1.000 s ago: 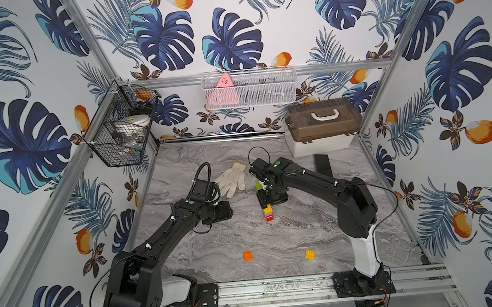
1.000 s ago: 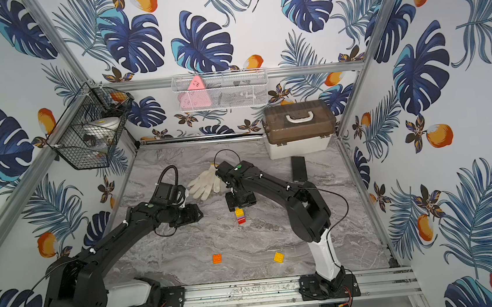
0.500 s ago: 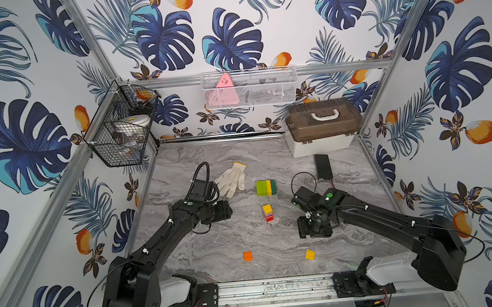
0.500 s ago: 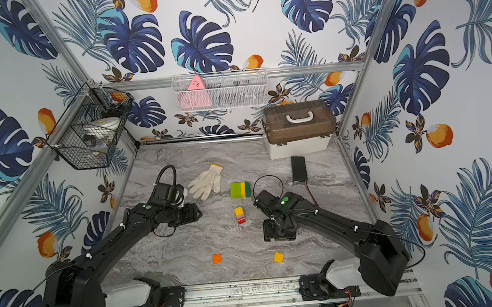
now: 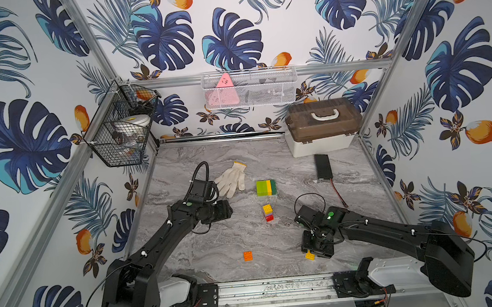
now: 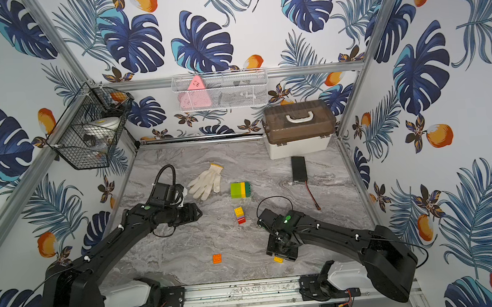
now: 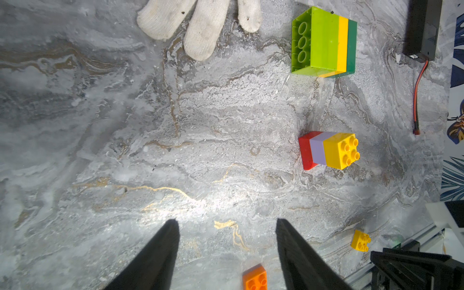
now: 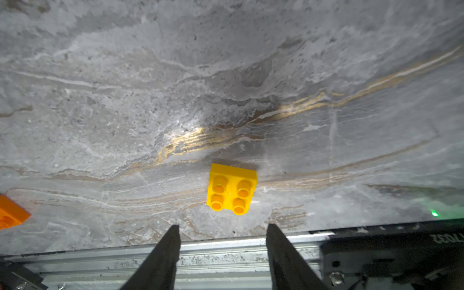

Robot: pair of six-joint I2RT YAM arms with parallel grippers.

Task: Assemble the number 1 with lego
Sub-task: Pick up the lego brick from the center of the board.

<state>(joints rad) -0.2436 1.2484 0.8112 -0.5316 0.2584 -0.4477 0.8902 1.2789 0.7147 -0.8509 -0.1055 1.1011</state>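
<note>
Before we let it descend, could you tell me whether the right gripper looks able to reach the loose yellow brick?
Probably yes: the right gripper is open just short of the loose yellow brick, with nothing between them.

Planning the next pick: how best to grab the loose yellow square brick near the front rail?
Across two opposite flat side walls of the yellow brick, coming down from above: it lies studs up, sides free. The open right gripper is nearest.
</note>
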